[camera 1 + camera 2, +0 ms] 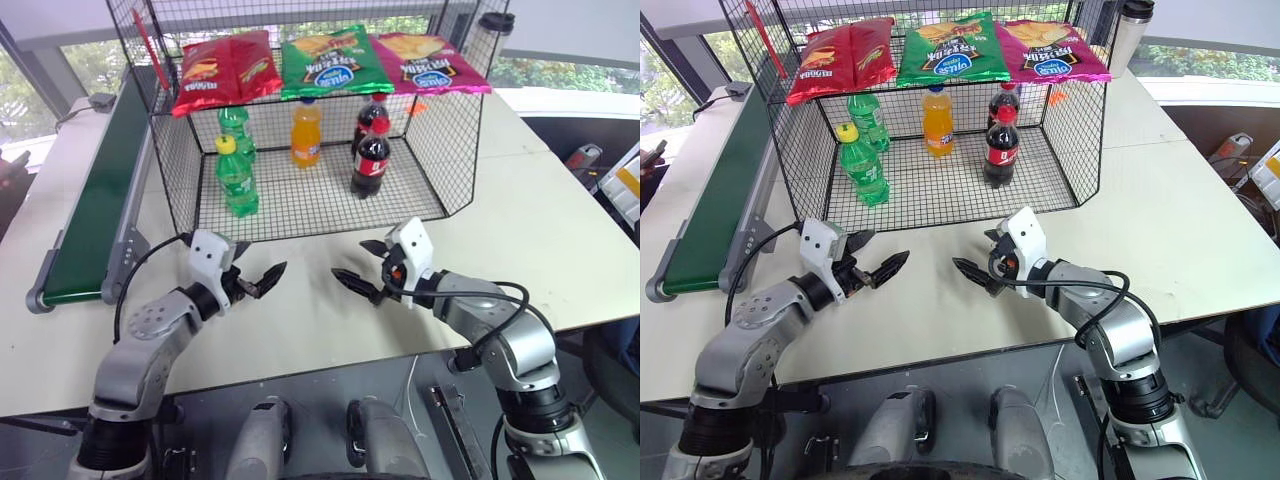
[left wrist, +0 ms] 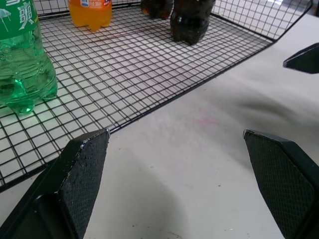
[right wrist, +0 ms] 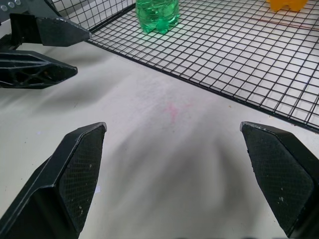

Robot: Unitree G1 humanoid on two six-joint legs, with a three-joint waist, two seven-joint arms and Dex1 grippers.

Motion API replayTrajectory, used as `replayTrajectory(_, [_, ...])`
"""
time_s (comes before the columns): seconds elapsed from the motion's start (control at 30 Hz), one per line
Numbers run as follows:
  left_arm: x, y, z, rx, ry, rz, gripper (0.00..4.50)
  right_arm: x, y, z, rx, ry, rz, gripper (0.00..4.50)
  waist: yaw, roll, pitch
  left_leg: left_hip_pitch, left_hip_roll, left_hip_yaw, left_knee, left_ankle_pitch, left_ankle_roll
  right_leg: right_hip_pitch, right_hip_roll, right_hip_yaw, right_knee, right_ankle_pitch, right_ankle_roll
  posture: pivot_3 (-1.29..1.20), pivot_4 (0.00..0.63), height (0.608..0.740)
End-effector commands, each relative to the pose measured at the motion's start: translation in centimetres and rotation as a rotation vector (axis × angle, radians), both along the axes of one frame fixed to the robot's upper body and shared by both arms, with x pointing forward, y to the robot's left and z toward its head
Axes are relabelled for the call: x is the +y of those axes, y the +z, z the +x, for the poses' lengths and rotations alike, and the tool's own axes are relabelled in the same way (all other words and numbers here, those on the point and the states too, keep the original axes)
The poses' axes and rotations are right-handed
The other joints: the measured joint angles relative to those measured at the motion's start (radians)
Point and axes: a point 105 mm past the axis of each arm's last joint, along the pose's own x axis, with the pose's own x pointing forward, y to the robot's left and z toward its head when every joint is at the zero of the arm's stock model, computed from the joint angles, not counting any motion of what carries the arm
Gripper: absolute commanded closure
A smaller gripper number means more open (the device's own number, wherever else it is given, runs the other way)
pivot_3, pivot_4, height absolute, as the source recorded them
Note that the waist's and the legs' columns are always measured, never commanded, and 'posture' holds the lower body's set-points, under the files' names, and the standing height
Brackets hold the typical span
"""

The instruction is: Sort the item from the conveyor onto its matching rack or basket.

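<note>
The item, an orange soda bottle (image 1: 306, 132) whose cap looks blue, stands upright inside the black wire basket (image 1: 447, 150), in the middle of its back row. The conveyor (image 1: 95, 205) runs along the table's left side and its green belt is bare. My left gripper (image 1: 262, 260) and right gripper (image 1: 350, 260) hover over the white table just in front of the basket, tips pointing toward each other. Both are open with nothing between their fingers. The left wrist view has the bottle's base (image 2: 89, 12) on the mesh floor.
Two green soda bottles (image 1: 236, 176) stand at the basket's left, two cola bottles (image 1: 371, 160) at its right. Red, green and pink chip bags (image 1: 322, 62) lie on top of the basket. A steel tumbler (image 1: 495, 35) stands behind it. Bare tabletop (image 1: 540, 250) stretches to the right.
</note>
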Motion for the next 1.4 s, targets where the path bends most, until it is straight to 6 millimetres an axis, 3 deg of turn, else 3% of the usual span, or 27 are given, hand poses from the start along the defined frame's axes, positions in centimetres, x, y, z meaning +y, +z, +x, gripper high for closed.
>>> replayTrajectory(0.03, [-0.1, 1.15, -0.4, -0.052, -0.021, 0.006, 0.0, 0.34, 1.67, -0.29, -0.063, 0.025, 0.014, 0.04, 0.0, 0.0, 0.0, 0.0, 0.0, 0.0, 0.0, 0.0, 0.0, 0.0, 0.0, 0.0, 0.0, 0.0, 0.0, 0.0, 0.15, 0.739])
replayTrajectory(1.4, [-0.42, 0.86, -0.32, -0.052, -0.016, 0.02, 0.0, 0.36, 1.72, -0.32, -0.064, 0.037, 0.008, 0.04, 0.0, 0.0, 0.0, 0.0, 0.0, 0.0, 0.0, 0.0, 0.0, 0.0, 0.0, 0.0, 0.0, 0.0, 0.0, 0.0, 0.15, 0.739])
